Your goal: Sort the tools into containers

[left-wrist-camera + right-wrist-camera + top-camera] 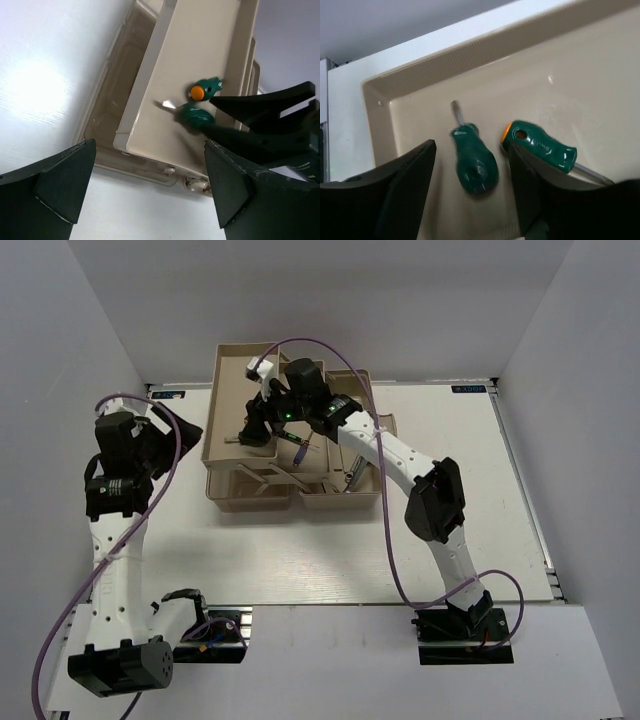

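Observation:
My right gripper hangs open over the beige upper-left tray of the toolbox. A stubby green-handled screwdriver lies on the tray floor between its fingers, touching neither. A second green-handled screwdriver with an orange end lies beside it, next to the right finger. From the left wrist, both green handles show on that tray, under the black right gripper. My left gripper stands wide open and holds nothing, left of the toolbox. A thin purple-handled screwdriver and a silver wrench lie in the trays to the right.
The toolbox's tiered trays are spread at the back of the white table, against the back wall. White walls close in both sides. A purple cable loops over the right arm.

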`<state>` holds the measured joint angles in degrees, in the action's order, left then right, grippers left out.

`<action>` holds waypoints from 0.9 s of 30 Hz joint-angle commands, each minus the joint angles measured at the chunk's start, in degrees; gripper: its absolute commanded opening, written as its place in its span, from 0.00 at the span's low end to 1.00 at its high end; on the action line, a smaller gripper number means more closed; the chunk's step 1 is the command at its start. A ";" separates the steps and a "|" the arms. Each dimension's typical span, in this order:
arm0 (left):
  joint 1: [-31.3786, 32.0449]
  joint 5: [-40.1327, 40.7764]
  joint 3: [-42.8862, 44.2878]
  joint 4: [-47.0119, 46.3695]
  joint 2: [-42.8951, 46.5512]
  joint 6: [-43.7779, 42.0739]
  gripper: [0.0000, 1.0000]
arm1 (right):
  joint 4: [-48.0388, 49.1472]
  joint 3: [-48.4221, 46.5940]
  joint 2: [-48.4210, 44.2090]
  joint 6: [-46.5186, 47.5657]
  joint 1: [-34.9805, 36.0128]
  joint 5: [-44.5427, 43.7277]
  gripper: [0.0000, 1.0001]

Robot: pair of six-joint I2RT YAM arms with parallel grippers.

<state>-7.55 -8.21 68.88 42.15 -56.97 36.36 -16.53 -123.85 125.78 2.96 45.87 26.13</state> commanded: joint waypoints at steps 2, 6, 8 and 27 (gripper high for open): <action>-0.36 8.80 3.72 6.01 1.94 -0.07 0.99 | 6.24 0.79 -5.52 0.20 -0.34 4.01 0.70; -0.36 18.39 2.23 10.57 4.14 3.54 0.99 | 13.96 7.65 -12.11 2.22 -0.60 11.89 0.73; -0.36 19.72 0.73 11.63 4.76 5.28 0.82 | 21.22 12.30 -15.19 3.10 -1.22 19.35 0.53; -0.88 13.92 -19.84 11.02 11.71 14.88 0.85 | 15.89 44.04 -22.34 58.74 15.38 2.20 0.66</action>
<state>-7.66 6.63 48.71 54.39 -46.06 50.33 -7.51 -81.12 102.61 56.58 60.01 37.89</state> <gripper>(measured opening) 0.847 0.648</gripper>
